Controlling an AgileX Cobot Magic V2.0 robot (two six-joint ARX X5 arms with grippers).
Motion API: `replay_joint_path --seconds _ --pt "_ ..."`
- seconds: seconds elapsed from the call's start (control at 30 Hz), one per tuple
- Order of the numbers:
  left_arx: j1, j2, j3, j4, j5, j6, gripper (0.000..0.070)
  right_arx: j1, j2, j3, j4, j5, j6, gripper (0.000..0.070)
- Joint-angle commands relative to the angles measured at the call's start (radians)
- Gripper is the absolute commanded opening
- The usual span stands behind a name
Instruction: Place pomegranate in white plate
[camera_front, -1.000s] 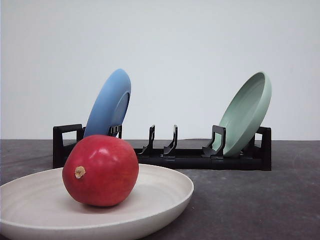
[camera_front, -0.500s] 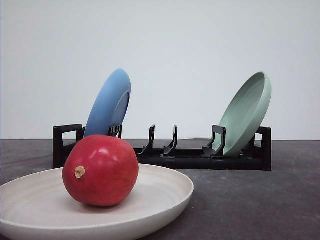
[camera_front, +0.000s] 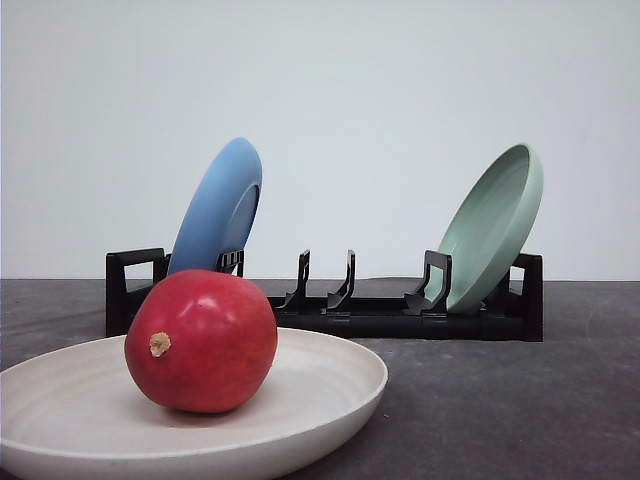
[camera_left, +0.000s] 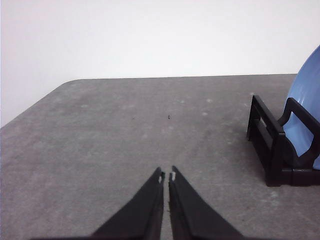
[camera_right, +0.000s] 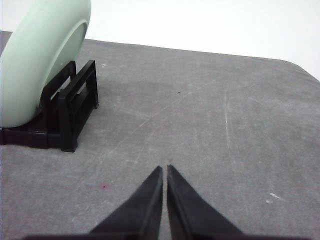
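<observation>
Front view first, going left to right: the white plate (camera_front: 330, 395) sits low at the near left on the dark grey table (camera_front: 520, 400), and the pomegranate (camera_front: 201, 341) is sitting right in it, resting on the plate's inner surface a bit left of its middle, with the little tan stem nub facing the camera. Honestly, compared with the frames from a second ago and half a second ago, I can't spot a single difference, the fruit, the plate and everything behind them are in exactly the same spots. Behind the plate is a black dish rack (camera_front: 350, 310) running across the table. The blue plate (camera_front: 218, 208) stands in its left end, tilted so its top leans to the right, then there are a few bare upright dividers in the middle, and the mint-green plate (camera_front: 492, 226) stands at the right end, also leaning right with its hollow side facing left. Left wrist view: the left gripper (camera_left: 166, 176) has its two black fingers pressed nearly together, just a thin slit between the tips, nothing between them, hovering over bare table with the rack's end and the blue plate's edge off to one side. Right wrist view: same story for the right gripper (camera_right: 164, 169), fingers closed up tip to tip on nothing, over scratched grey table, with the green plate and the rack's end well apart from it.
</observation>
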Motion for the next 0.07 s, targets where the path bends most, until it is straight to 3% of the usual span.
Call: replay_joint_path --seconds 0.0,0.03 --pt "0.002 -0.001 -0.009 0.008 0.001 0.008 0.0000 0.000 -0.003 -0.004 0.011 0.000 0.007 0.0009" --pt "0.002 -0.001 -0.009 0.008 0.001 0.008 0.0000 0.000 -0.003 -0.004 0.011 0.000 0.008 0.0009"
